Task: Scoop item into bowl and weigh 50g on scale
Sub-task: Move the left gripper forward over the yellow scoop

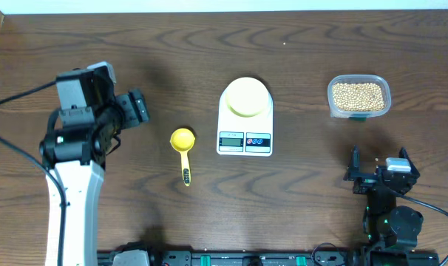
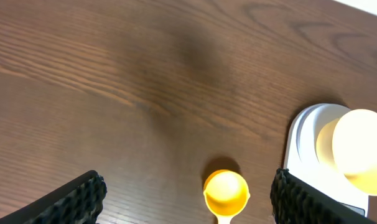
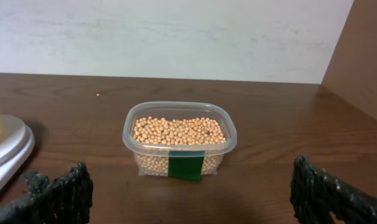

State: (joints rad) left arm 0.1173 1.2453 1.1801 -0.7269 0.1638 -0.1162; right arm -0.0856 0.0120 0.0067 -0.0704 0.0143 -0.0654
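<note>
The pale yellow-green bowl (image 1: 246, 97) stands on the white scale (image 1: 245, 140) at the table's middle; both show at the right of the left wrist view, bowl (image 2: 361, 149) on scale (image 2: 303, 134). The tan beans (image 1: 358, 94) fill a clear tub (image 1: 360, 111) at the back right, also in the right wrist view (image 3: 178, 130). A yellow scoop (image 1: 182, 140) lies left of the scale, bowl end away from me (image 2: 226, 190). My left gripper (image 1: 135, 108) is open and empty, above the table left of the scoop. My right gripper (image 1: 378, 167) is open and empty, in front of the tub.
A green label (image 3: 186, 165) marks the tub's near side. A wooden side wall (image 3: 363, 56) rises at the table's right edge, and a pale wall runs along the back.
</note>
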